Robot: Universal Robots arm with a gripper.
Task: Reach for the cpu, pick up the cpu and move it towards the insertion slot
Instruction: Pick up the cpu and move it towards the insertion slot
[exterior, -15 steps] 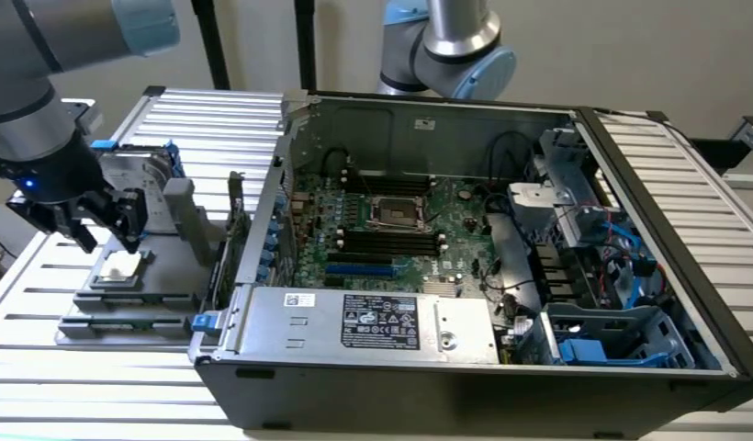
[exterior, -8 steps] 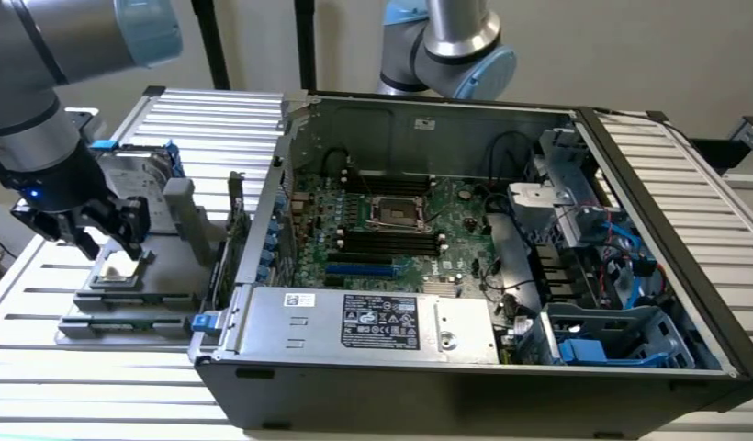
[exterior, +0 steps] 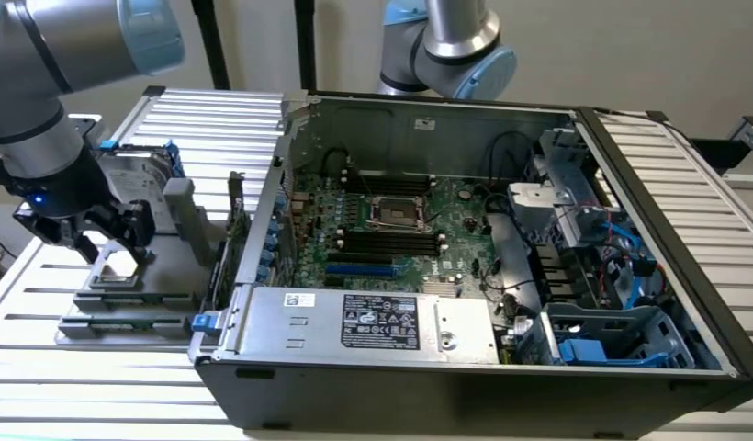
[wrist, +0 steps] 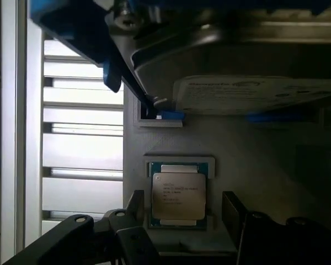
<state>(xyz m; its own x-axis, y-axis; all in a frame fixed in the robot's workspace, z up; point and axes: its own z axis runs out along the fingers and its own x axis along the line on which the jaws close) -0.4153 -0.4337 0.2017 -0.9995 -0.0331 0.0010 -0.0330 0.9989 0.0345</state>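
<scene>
The cpu is a small square chip with a silver-grey top, lying flat in a grey holder on the slatted table at the exterior view's left. My gripper hangs just above the cpu and is open. In the wrist view one dark finger stands on each side of the chip with a small gap, and my gripper holds nothing. The insertion slot is a shiny metal frame with a dark centre on the green board inside the open computer case.
An upright silver hard drive with a blue-edged bracket stands just behind the cpu holder, close to my wrist, and looms over the chip as the hard drive. The case wall rises between holder and board. Black memory slots flank the socket.
</scene>
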